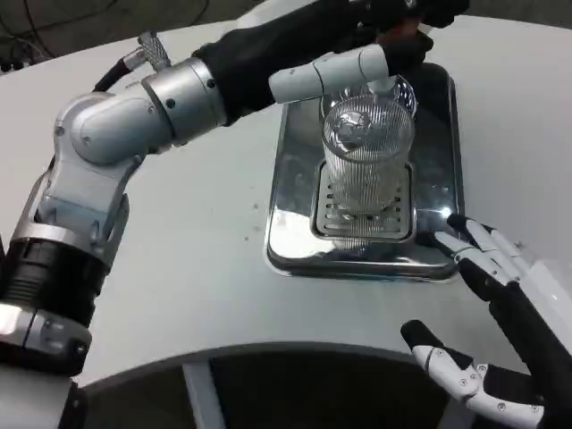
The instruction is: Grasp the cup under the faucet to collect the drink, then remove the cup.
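Note:
A clear ribbed cup (366,161) stands upright on the slotted grate of a shiny metal drip tray (290,241), right under the faucet spout (382,85). My left arm reaches across the table from the left. Its hand (393,31) lies dark over the top of the faucet at the picture's upper edge, with a white finger (326,79) lying along the cup's rim side. How it grips there is hidden. My right hand (500,304) waits at the lower right with fingers spread and nothing in it, its fingertips (460,234) at the tray's front right corner.
The white table (197,232) spreads to the left of the tray and ends in a curved front edge (268,353). My silver left forearm (134,116) hangs over the table's left part. Cables (22,49) lie at the far left corner.

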`<move>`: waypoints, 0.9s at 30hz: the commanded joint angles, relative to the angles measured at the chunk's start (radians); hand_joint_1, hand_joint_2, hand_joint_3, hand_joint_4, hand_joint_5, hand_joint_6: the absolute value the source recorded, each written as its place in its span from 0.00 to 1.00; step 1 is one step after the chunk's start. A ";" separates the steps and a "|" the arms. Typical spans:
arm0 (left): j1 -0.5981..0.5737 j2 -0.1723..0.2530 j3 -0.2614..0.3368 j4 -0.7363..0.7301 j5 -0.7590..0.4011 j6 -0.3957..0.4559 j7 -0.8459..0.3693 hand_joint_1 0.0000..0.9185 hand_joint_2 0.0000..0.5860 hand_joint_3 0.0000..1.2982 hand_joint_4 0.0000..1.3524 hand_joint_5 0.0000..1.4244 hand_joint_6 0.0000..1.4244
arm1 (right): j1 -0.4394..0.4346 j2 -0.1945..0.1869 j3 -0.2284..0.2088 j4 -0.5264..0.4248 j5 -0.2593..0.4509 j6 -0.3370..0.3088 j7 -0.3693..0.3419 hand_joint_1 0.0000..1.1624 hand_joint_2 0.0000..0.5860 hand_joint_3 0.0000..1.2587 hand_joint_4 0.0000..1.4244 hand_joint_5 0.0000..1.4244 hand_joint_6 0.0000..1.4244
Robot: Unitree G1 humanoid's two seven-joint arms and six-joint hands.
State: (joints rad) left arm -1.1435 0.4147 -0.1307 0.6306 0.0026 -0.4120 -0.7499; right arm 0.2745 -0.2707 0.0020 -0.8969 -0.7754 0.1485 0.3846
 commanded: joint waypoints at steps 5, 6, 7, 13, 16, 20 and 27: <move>0.021 0.011 -0.047 0.077 0.061 -0.038 -0.025 0.00 0.10 0.12 0.06 0.11 0.04 | -0.002 0.014 -0.013 -0.007 0.061 -0.009 -0.026 0.33 0.69 0.12 0.00 0.00 0.00; 0.021 0.013 -0.048 0.081 0.064 -0.043 -0.025 0.00 0.10 0.12 0.06 0.11 0.04 | -0.005 0.017 -0.017 -0.006 0.073 -0.008 -0.029 0.33 0.69 0.12 0.00 0.00 0.00; 0.020 0.014 -0.049 0.085 0.066 -0.048 -0.024 0.00 0.10 0.12 0.06 0.11 0.04 | -0.008 0.021 -0.021 -0.002 0.091 -0.006 -0.033 0.33 0.69 0.12 0.00 0.00 0.00; 0.015 0.027 -0.060 0.102 0.082 -0.082 -0.023 0.00 0.10 0.12 0.06 0.11 0.04 | -0.048 0.037 -0.048 0.044 0.204 0.006 -0.045 0.36 0.65 0.04 0.00 0.00 0.00; 0.014 0.034 -0.064 0.109 0.082 -0.092 -0.023 0.00 0.10 0.12 0.05 0.11 0.04 | -0.078 0.044 -0.048 0.066 0.251 0.020 -0.050 0.36 0.64 0.03 0.00 0.00 0.00; 0.014 0.042 -0.071 0.114 0.081 -0.104 -0.021 0.00 0.11 0.12 0.05 0.10 0.04 | -0.118 0.058 -0.042 0.102 0.311 0.065 -0.052 0.37 0.60 0.00 0.00 0.00 0.00; 0.020 0.053 -0.079 0.113 0.083 -0.121 -0.011 0.00 0.11 0.12 0.05 0.10 0.03 | -0.183 0.071 -0.021 0.188 0.350 0.075 -0.092 0.53 0.44 0.00 0.00 0.00 0.00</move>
State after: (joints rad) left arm -1.1696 0.4502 -0.1746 0.7190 0.0157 -0.5481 -0.7322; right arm 0.1140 -0.2072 -0.0294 -0.7377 -0.4429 0.2197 0.3162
